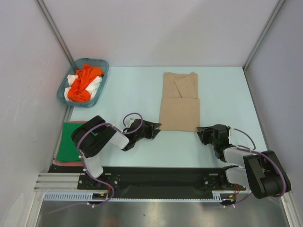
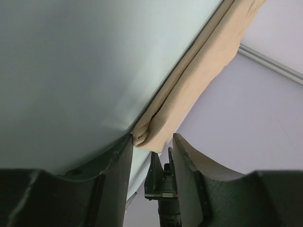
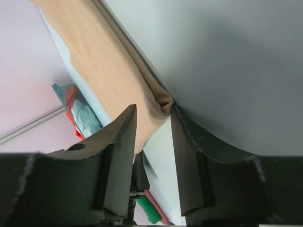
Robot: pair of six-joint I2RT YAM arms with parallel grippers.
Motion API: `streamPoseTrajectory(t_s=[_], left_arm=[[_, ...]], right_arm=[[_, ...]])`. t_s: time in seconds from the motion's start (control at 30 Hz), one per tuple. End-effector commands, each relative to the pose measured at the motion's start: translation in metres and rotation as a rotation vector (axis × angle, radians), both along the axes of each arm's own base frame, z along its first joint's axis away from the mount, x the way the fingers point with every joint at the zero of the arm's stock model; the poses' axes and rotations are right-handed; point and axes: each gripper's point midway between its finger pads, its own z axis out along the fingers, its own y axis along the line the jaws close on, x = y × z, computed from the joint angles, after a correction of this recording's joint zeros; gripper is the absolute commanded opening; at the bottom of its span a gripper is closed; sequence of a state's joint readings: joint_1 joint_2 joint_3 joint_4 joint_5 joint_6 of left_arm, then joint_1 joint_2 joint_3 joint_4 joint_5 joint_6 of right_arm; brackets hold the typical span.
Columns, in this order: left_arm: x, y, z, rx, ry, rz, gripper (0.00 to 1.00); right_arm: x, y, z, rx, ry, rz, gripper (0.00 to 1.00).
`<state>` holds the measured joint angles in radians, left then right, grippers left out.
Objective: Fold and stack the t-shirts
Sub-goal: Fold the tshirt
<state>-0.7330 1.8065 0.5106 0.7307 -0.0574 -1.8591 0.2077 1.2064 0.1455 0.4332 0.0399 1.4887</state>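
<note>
1. At table centre, on the pale tabletop (image 1: 128, 94): tan-beige soft cloth t-shirt (image 1: 179, 106), part-folded into a flat rectangle, near edge facing the arms.
2. Left gripper (image 1: 156, 126): at the near-left corner, jaws half-parted astride the doubled edge. Nothing is clamped, though whether the pads touch cloth is hard to judge.
3. Right gripper (image 1: 202, 132): likewise at the near-right corner, nothing gripped.
4. Step in hand, as judged: pinching both corners. Close evenly, catch every layer, then lift together so the fold lands square.
5. Far left: crumpled orange t-shirt (image 1: 85, 80) in teal plastic basket (image 1: 99, 64).
</note>
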Motion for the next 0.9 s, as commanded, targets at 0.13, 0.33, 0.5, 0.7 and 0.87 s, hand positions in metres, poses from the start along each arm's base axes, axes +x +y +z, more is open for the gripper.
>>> streamPoseTrajectory(t_s=[0.13, 0.33, 0.5, 0.7, 0.87], left_arm=[[-0.012, 0.008, -0.030, 0.054, 0.079, 0.013, 0.33], [-0.016, 0.002, -0.029, 0.029, 0.072, -0.026, 0.00], [-0.040, 0.003, -0.018, 0.032, 0.064, -0.078, 0.00], [-0.087, 0.010, 0.002, 0.008, 0.061, -0.128, 0.00], [-0.134, 0.012, 0.013, -0.026, 0.098, -0.151, 0.01]], right_arm=[[-0.017, -0.011, -0.030, -0.082, 0.125, -0.018, 0.34], [-0.017, -0.006, -0.029, -0.072, 0.116, 0.043, 0.00], [-0.029, 0.003, -0.015, -0.097, 0.119, 0.132, 0.00], [-0.071, -0.001, 0.013, -0.148, 0.119, 0.186, 0.00], [-0.110, -0.001, 0.023, -0.134, 0.137, 0.216, 0.00]])
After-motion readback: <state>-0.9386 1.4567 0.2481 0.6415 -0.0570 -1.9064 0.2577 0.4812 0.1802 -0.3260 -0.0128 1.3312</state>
